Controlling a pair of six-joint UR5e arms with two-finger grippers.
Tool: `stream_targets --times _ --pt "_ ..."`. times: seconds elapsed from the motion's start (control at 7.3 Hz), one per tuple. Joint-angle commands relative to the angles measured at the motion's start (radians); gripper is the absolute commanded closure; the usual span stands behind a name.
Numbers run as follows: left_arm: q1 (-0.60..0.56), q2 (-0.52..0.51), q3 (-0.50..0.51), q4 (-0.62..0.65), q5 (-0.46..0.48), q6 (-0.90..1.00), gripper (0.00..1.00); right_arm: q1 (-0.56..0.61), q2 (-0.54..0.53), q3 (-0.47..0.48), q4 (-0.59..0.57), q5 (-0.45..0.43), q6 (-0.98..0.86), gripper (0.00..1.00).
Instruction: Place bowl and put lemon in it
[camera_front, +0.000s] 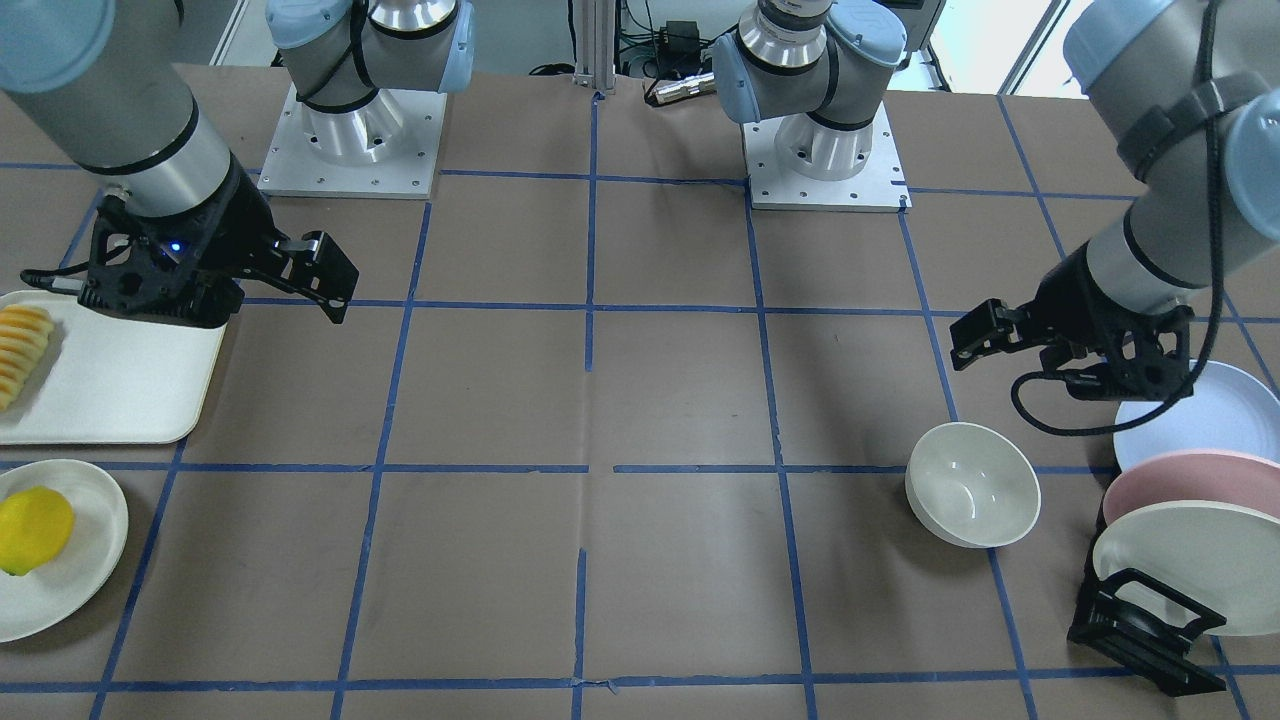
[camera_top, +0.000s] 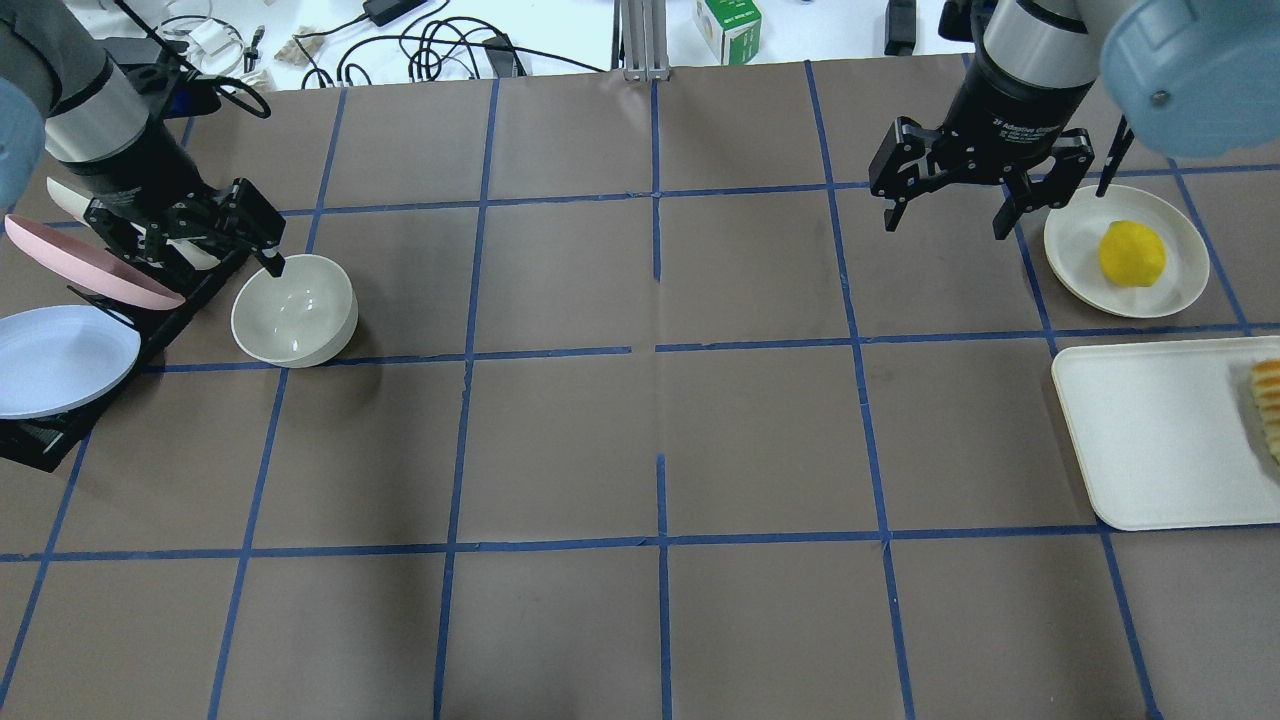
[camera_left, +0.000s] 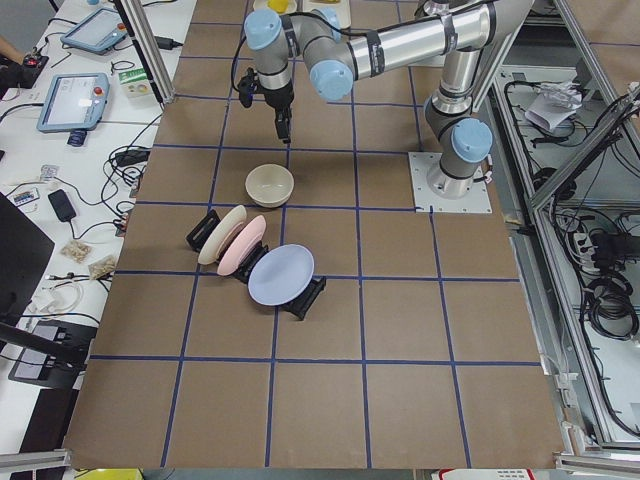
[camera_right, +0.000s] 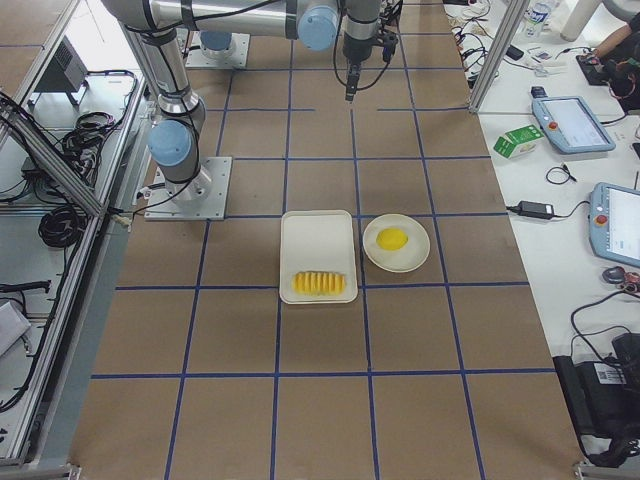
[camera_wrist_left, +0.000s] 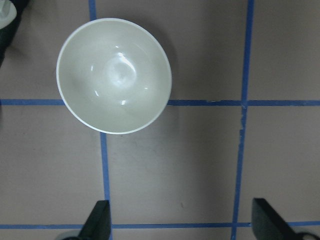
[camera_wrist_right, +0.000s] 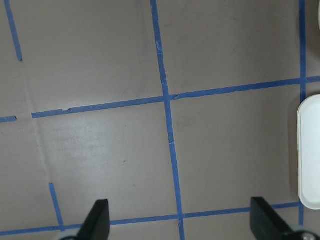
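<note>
- Overhead exterior, far left: shows a black rack (camera_top: 40, 440) with a pink plate (camera_top: 90, 272) and a pale blue plate (camera_top: 60, 360) leaning on edge in it.
- Just right of the rack, shows the left gripper (camera_wrist_left: 182, 225) hanging above the counter (camera_top: 560, 450), jaws spread wide and gripping nothing. Left wrist view agrees: both tips far apart over brown paper.
- Next, finds the bowl (camera_top: 295, 312) upright on the counter, mouth up, nothing inside, set over a crossing of blue tape lines (camera_top: 500, 352). Lies ahead of the left jaws rather than between them. Exterior left view places it clearly below them, not touching.
- Past the middle, shows the right gripper (camera_top: 945, 228) hovering, jaws likewise spread and holding nothing. Right wrist view looks down on taped paper, with the rounded edge of a white tray (camera_top: 1150, 440) at the side.
- Just right of those jaws, finds the lemon (camera_top: 1132, 253) lying whole on a flat off-white plate (camera_top: 1075, 275), a little off its centre. Well apart from the bowl, at the opposite end of the counter.
- Last, nearer the camera than that plate, shows the tray flat on the counter, with a ridged orange-yellow bread roll (camera_top: 1268, 405) at its far right end.
</note>
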Motion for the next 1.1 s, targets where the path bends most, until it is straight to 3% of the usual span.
stream_targets --times 0.0,0.41,0.68,0.96 --pt "0.075 -0.100 -0.020 0.115 -0.001 0.054 0.00 -0.162 0.069 0.001 -0.113 -0.010 -0.148 0.00" --pt "0.104 -0.239 -0.071 0.324 0.002 0.124 0.00 -0.379 0.209 0.010 -0.317 -0.080 -0.423 0.00" --pt "0.109 -0.294 -0.075 0.370 0.002 0.127 0.00 -0.393 0.311 0.008 -0.457 -0.076 -0.458 0.00" --pt "0.111 -0.320 -0.080 0.388 -0.001 0.169 0.00 -0.414 0.323 -0.006 -0.465 -0.074 -0.497 0.00"
